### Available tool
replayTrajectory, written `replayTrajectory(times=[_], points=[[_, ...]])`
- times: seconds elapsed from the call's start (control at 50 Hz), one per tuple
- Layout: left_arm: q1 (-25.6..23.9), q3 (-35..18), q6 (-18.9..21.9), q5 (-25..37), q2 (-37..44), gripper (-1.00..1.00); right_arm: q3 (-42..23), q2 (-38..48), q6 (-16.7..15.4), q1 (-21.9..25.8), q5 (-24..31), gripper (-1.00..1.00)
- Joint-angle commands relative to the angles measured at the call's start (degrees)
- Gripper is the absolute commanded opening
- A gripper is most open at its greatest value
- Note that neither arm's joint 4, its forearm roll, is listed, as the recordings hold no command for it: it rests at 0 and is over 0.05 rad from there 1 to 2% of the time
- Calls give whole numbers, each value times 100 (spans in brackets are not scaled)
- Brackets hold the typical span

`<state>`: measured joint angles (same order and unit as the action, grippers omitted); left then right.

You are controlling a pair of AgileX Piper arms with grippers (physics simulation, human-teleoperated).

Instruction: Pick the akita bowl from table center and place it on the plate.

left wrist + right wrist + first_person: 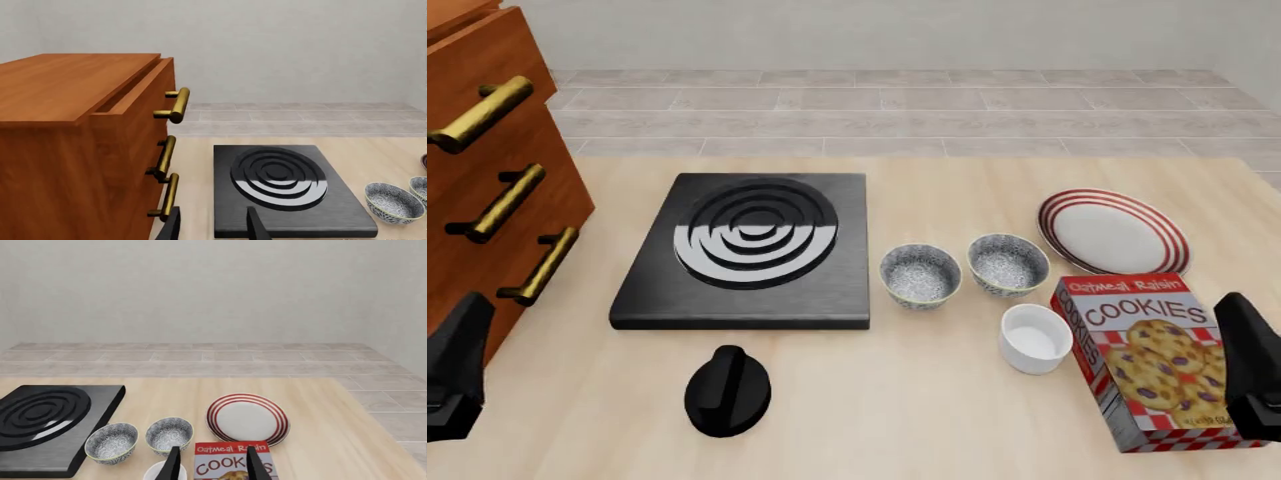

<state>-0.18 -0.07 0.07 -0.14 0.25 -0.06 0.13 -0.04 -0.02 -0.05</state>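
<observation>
1. Both grippers, left (213, 225) and right (213, 462), sit low at the near edge, fingers apart, holding nothing.
2. Akita bowl (920, 275) is mid-table, just right of the stove (747, 250), beside its twin (1008, 264).
3. Plate (1113, 232) sits further right, behind the cookie box (1148, 360).

a red-and-white checked cookie box (1149, 360) stands at the table's near right. its red top band reads "oatmeal raisin" in small pale letters, with "cookies" in large blue letters beneath. no other writing is readable on anything else.
</observation>
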Motion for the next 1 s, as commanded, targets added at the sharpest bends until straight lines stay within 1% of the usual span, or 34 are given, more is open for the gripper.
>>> replayTrajectory(times=[0.02, 0.08, 0.16, 0.18, 0.24, 0.28, 0.3, 0.32, 0.34, 0.38, 0.44, 0.5, 0.52, 0.54, 0.58, 0.6, 0.66, 0.7, 0.72, 0.78, 0.86, 0.88, 0.92, 0.96, 1.0], points=[[-106, -18, -38, -81, 139, 100, -90, 112, -87, -3, -22, 100], [-93, -17, -3, -112, 162, 100, -175, 174, -162, -49, 24, 100], [-79, -8, 8, -163, 213, 100, -427, 328, -113, -104, 210, 100], [-68, -13, 21, -148, 197, 100, -442, 695, -136, -124, 58, 100], [-61, -1, 34, -159, 198, 100, -556, 657, -155, -59, 187, 100], [-49, -2, 93, -178, 221, 100, -733, 906, 12, 52, 240, 100], [-57, 1, 126, -183, 228, 100, -800, 982, -42, 72, 272, 100], [-52, 2, 117, -190, 237, 100, -866, 1107, -112, 221, 302, 100], [-50, 2, 117, -193, 237, 100, -928, 1155, -109, 242, 354, 100], [-70, 2, 260, -161, 189, 100, -1202, 1285, -65, 357, 602, 100], [-76, 2, 202, -180, 226, 100, -1419, 1491, -123, 461, 760, 100], [-96, 4, 232, -183, 240, 100, -1516, 1852, -426, 528, 809, 100], [-96, 4, 232, -183, 240, 100, -1516, 1854, -426, 528, 806, 100], [-102, 4, 239, -198, 260, 100, -1554, 1980, -480, 630, 833, 100], [-118, 5, 238, -221, 292, 100, -1625, 2096, -469, 668, 860, 100], [-125, 5, 240, -237, 316, 100, -1681, 2219, -559, 762, 888, 100], [-139, 5, 230, -257, 350, 100, -1796, 2487, -663, 818, 888, 100], [-144, 4, 228, -239, 340, 100, -1919, 2655, -821, 890, 930, 100], [-142, 4, 218, -237, 344, 100, -1961, 2720, -836, 925, 949, 100], [-156, 4, 214, -245, 362, 100, -2151, 2930, -1106, 1011, 1061, 100], [-195, 5, 210, -255, 391, 100, -2375, 3281, -1378, 1300, 1186, 100], [-200, 5, 200, -263, 405, 100, -2418, 3376, -1460, 1358, 1198, 100], [-207, 6, 195, -256, 404, 100, -2474, 3596, -1722, 1470, 1198, 100], [-213, 6, 190, -259, 416, 100, -2561, 3752, -1787, 1547, 1218, 100], [-220, 6, 183, -279, 446, 100, -2517, 3991, -2322, 1598, 1181, 100]])
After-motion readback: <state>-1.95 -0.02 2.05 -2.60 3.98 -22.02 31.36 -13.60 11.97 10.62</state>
